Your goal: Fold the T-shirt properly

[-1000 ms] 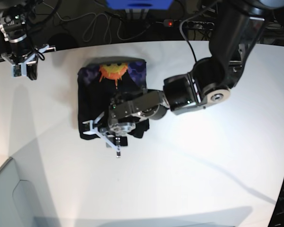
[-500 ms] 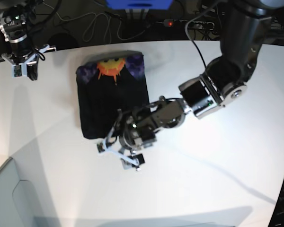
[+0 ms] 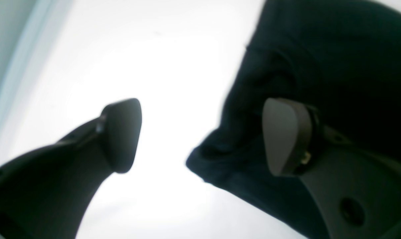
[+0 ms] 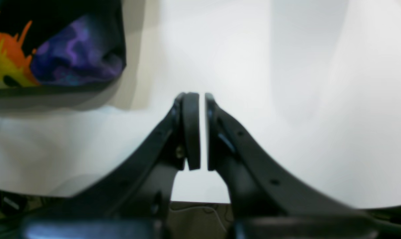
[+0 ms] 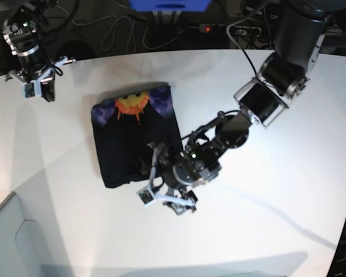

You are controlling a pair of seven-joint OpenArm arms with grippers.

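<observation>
The T-shirt (image 5: pixel 135 135) is seen folded on the counter (image 5: pixel 265 219), left end effector (image 5: pixel 166 199) spread empty at its hem, right end effector (image 5: pixel 37 88) closed empty; smoothing is judged next.

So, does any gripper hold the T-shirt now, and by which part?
Nothing is held. The left gripper is open beside the T-shirt corner; the right gripper is shut on nothing.

Table: white table (image 5: pixel 265 219), rounded far edge, bare and glossy.
Lying on it: the folded black T-shirt (image 5: pixel 130 150), flat, left of the table's middle.
T-shirt print: orange-yellow sun with purple-blue, at the shirt's far end.
</observation>
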